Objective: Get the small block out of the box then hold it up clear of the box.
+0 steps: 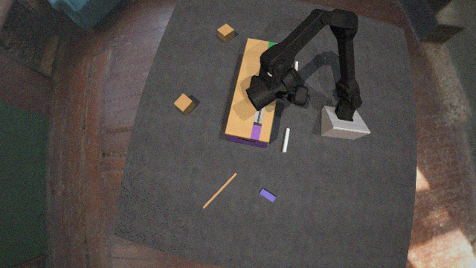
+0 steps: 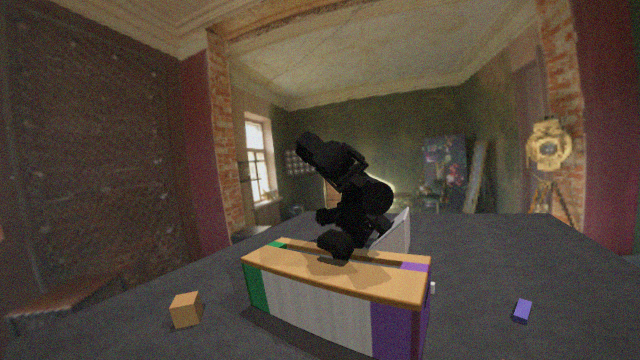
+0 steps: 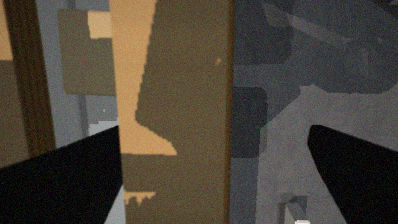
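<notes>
The long box (image 1: 236, 119) (image 2: 320, 310) has a wooden lid with a lengthwise slot, a green end (image 1: 272, 45) (image 2: 256, 287) and a purple end (image 1: 256, 132) (image 2: 395, 330). In the wrist view, a shaded wood-coloured square piece (image 3: 82, 65) shows down in the slot. It looks like the small block, partly hidden by the lid strip (image 3: 195, 95). My gripper (image 3: 221, 132) is open and empty, over the box. In the wrist view its left finger is over the slot and its right finger beyond the lid's edge. How deep the tips reach cannot be told.
A white stick (image 1: 285, 140) lies beside the box; another (image 1: 296, 66) shows near the arm. Wooden cubes (image 1: 225, 33) (image 1: 184, 103) stand on the box's other side. A thin wooden stick (image 1: 219, 190) and a violet block (image 1: 268, 195) (image 2: 522, 311) lie beyond the purple end. The arm rises from a pale pedestal (image 1: 343, 129).
</notes>
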You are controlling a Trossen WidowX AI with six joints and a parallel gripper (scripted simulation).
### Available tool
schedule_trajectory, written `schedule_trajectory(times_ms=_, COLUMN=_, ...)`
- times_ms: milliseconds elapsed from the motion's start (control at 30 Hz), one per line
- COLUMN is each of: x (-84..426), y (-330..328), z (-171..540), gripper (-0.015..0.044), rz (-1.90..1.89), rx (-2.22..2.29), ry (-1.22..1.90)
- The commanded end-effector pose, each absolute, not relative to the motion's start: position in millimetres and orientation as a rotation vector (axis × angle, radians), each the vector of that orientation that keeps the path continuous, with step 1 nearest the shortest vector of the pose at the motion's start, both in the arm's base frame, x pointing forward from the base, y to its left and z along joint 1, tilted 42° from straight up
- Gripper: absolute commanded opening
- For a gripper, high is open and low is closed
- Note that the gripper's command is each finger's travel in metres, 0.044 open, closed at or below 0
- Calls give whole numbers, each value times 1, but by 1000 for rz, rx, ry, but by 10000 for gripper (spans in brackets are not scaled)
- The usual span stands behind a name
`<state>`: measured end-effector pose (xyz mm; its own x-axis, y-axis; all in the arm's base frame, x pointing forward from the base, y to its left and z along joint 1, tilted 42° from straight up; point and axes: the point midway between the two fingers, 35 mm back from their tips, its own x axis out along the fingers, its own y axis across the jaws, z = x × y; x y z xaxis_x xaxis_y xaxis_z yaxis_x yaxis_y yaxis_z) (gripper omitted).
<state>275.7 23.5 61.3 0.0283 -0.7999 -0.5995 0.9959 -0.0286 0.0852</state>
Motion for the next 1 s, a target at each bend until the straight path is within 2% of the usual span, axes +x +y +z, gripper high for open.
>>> schedule_trajectory(times_ms=0, x=276, y=24, z=62, gripper=400, rz=-1509, rx=576, ry=432)
schedule_trajectory(times_ms=967, x=273, y=-12, z=93, gripper=400, rz=-1511, rx=574, ry=431)
